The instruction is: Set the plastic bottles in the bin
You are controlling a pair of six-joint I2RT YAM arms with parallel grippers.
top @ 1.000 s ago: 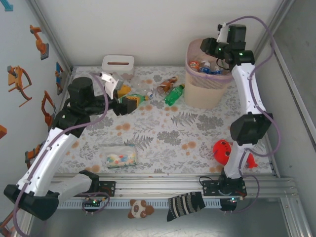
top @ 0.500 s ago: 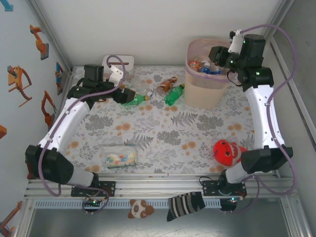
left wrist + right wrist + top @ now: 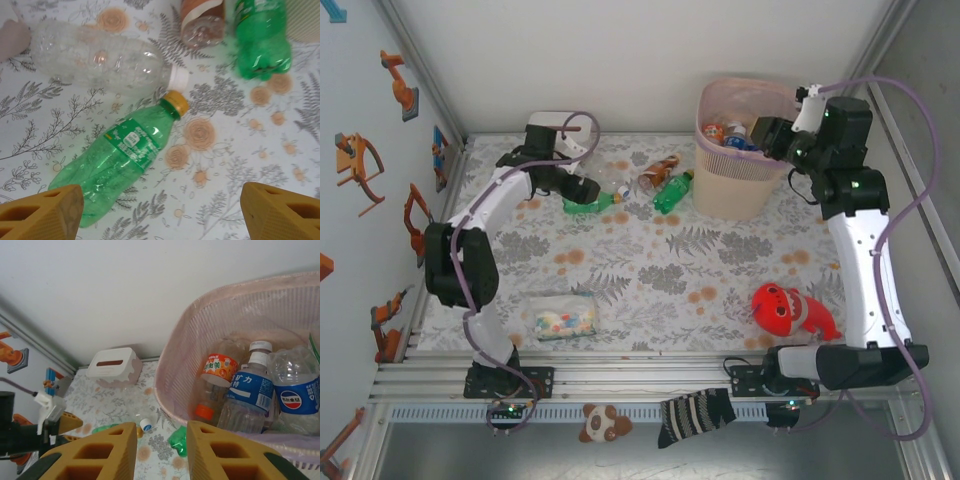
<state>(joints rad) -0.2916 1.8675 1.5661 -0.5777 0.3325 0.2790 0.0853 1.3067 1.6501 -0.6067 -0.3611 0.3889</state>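
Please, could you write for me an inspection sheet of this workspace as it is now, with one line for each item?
Surface: floral table cover, flat, no spill seen.
Job's things: four plastic bottles lie on the table: green bottle, clear bottle, brown bottle, second green bottle; more bottles are inside the bin.
Clutter: tissue box, clear packet, red toy; plush and striped sock by the front rail.
Grippers: left gripper open, above the green bottle; right gripper open, empty, near the bin rim.
Cables: purple cables run along both arms, no snag seen.
Surroundings: white walls, metal frame, stickers on the left wall.
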